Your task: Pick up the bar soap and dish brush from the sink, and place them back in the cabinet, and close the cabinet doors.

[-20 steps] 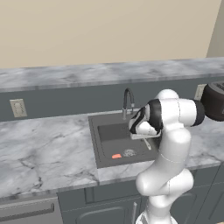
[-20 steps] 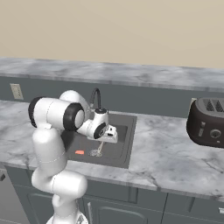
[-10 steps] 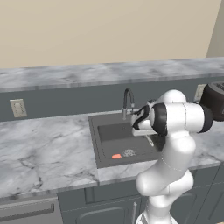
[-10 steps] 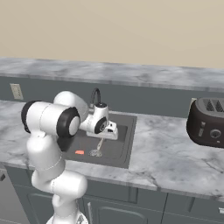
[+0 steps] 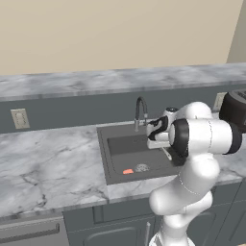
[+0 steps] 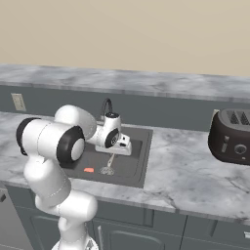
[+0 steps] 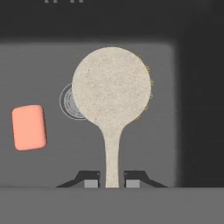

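Salmon-orange flat bar soap (image 7: 29, 127) lies on the dark grey recessed sink (image 5: 117, 144) floor, left of the round metal drain (image 7: 70, 101); not yet picked. Right of it, two-finger gripper (image 7: 112, 178) is clamped on the thin pale handle of the cream round-headed dish brush (image 7: 112, 94), head hanging down over the drain, clear of the basin floor, probably lifted handle-first so the head clears the rim. Black toaster (image 6: 232, 136) sits far right on the marble counter (image 6: 195, 171).

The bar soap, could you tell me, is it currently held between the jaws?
No, the bar soap lies on the sink floor, off to one side, while the jaws are shut on the dish brush handle.
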Controlling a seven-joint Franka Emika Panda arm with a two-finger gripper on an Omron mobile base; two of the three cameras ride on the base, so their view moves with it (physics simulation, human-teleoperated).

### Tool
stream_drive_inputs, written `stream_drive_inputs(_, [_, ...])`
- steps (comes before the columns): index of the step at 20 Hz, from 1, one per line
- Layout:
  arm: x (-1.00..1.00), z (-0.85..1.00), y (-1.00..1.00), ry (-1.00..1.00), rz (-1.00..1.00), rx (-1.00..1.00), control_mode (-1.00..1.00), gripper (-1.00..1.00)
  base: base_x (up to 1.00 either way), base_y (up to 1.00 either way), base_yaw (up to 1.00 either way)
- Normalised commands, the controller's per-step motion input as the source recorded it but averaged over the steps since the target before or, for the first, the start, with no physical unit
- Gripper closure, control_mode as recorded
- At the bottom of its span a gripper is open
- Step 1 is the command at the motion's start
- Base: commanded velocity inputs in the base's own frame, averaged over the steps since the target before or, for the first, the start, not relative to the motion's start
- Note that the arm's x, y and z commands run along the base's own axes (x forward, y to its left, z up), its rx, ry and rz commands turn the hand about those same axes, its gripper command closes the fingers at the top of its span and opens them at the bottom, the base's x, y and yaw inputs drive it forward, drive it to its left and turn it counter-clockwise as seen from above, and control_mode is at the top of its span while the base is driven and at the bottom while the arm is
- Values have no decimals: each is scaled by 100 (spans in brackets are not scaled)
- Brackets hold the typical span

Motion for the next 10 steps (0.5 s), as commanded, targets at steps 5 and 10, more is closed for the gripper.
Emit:
stream_drive_inputs(5, [-37,16,-5,0,0,0,-100,100,0,0,0])
stream_drive_inputs(10, [-16,25,0,2,0,0,-100,100,0,0,0])
